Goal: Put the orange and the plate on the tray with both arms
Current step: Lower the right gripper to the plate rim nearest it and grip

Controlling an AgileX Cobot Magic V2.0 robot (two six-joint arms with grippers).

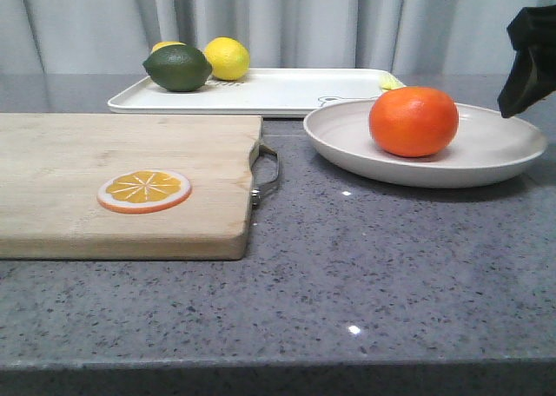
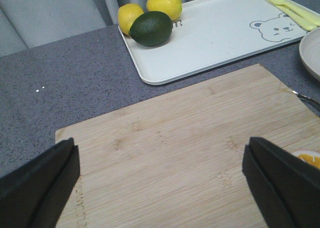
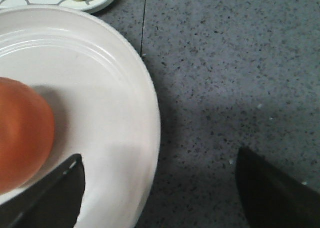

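Observation:
The orange [image 1: 413, 121] sits on the off-white plate [image 1: 495, 157] at the right of the table; both also show in the right wrist view, the orange [image 3: 22, 133] and the plate [image 3: 110, 88]. The white tray [image 1: 287, 90] lies behind, also in the left wrist view [image 2: 220, 38], with a bear drawing. My right gripper [image 3: 160, 188] is open and straddles the plate's right rim, one finger over the plate near the orange. In the front view it [image 1: 528, 62] hangs above the plate's right edge. My left gripper [image 2: 160, 180] is open and empty above the wooden cutting board [image 2: 190, 148].
A green lime [image 1: 178, 68] and two lemons [image 1: 227, 57] lie on the tray's left end; a yellow fork [image 2: 292, 10] lies at its right end. An orange slice disc [image 1: 144, 190] rests on the cutting board [image 1: 122, 183], whose metal handle [image 1: 268, 174] points toward the plate.

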